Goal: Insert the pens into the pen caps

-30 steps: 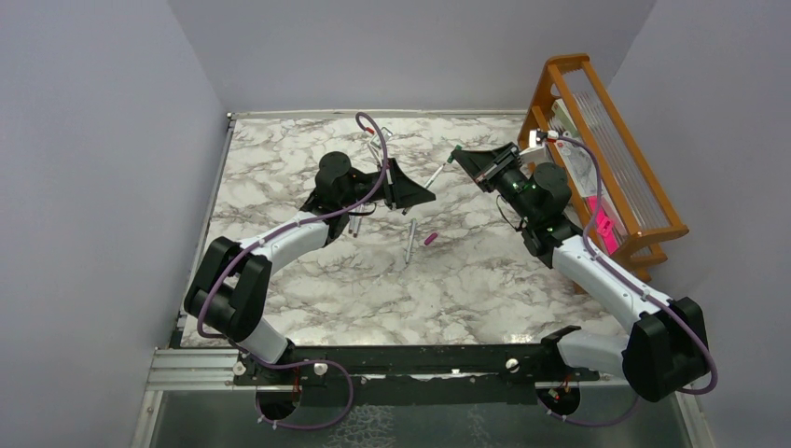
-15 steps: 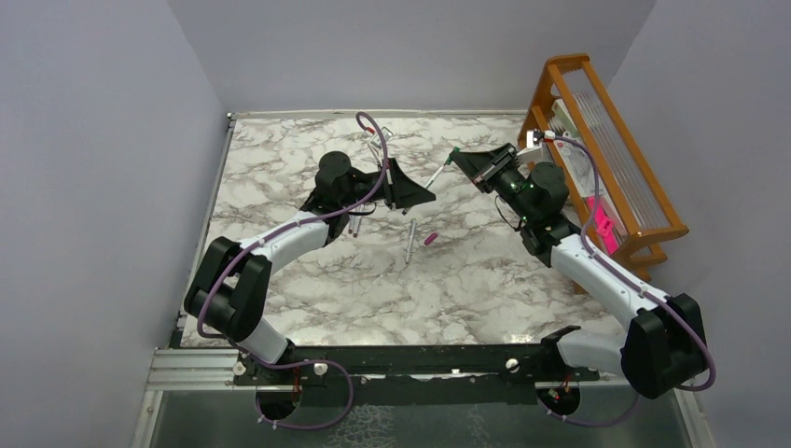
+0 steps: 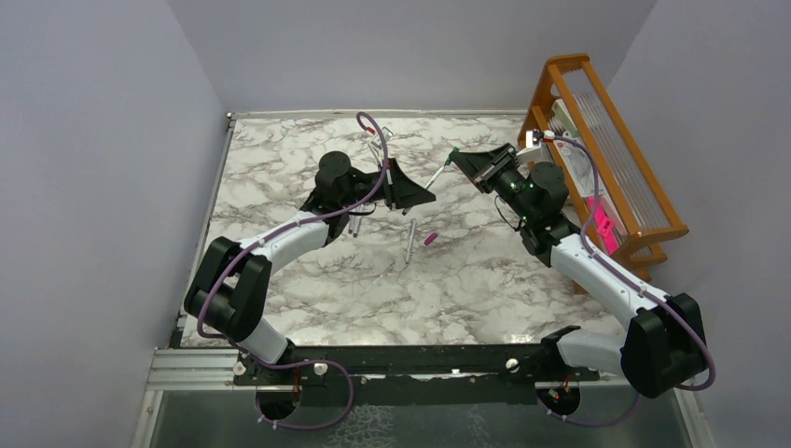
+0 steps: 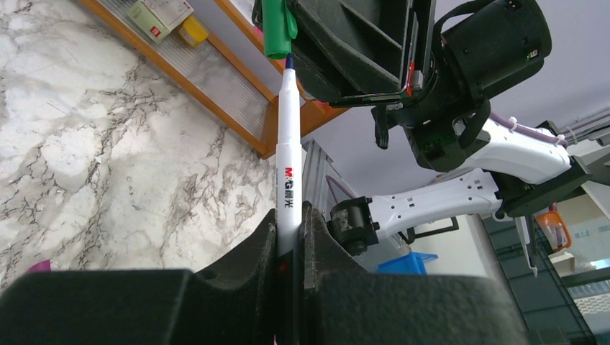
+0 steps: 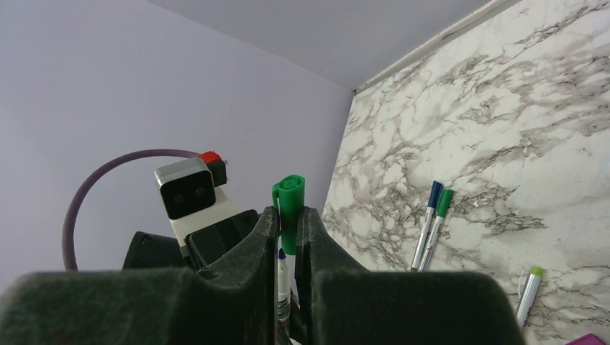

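Closest to me, my left tool (image 4: 288, 223) is clenched on the lower barrel of a pen (image 4: 287, 144), a smooth, slim white plastic cylinder with printed lettering that steps down to a narrower neck and a small dark blue nib. Past that nib, my right tool (image 5: 288, 213) is pinched tight on the green cap (image 4: 276, 32), a short glossy plastic sleeve with a clip down one side, its open mouth facing the pen. From my left wrist the nib sits right at that mouth, nearly in line with it. I cannot tell whether it has entered yet. So I judge the step in hand to be the mating itself: both parts are lifted off the bench (image 4: 108, 165) and lined up end to end. The next move calls for a straight push along the pen's axis, with the cap kept square so the thin nib does not catch on the rim, until the cap seats on the neck. Farther off, below my tools, a loose pen (image 3: 409, 241) lies flat on the marbled bench with a tiny magenta cap (image 3: 430, 239) just beside it, waiting its turn. Beyond my right tool stands a slatted wooden rack (image 3: 644, 224).
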Controlling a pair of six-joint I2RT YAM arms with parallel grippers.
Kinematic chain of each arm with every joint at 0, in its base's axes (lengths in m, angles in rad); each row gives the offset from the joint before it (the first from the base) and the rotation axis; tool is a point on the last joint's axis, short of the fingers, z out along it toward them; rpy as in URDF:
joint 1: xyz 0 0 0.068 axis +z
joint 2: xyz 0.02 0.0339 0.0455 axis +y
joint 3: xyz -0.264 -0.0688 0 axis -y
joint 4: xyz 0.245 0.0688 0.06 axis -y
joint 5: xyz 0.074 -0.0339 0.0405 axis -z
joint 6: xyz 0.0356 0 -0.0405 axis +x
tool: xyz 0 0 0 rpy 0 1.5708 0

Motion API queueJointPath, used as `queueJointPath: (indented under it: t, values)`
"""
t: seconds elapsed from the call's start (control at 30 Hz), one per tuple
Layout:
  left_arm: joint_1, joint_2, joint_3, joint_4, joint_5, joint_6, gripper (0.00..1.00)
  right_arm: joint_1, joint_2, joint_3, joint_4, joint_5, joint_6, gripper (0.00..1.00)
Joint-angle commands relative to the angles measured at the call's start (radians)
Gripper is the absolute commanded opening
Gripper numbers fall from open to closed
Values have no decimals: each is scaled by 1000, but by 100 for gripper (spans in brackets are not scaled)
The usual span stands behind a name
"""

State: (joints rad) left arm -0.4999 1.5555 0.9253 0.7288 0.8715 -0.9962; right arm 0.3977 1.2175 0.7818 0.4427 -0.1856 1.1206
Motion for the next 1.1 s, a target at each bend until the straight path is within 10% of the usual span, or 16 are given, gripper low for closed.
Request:
queueJointPath:
  t: [0.0,1.07]
  values:
    - [-6,-7,35,39,25,11,0,-4,11,-1,37,-38,-16,1]
    - [-6,6,32,40,25,8,0,-43,-18,46,2,-33,-58,1]
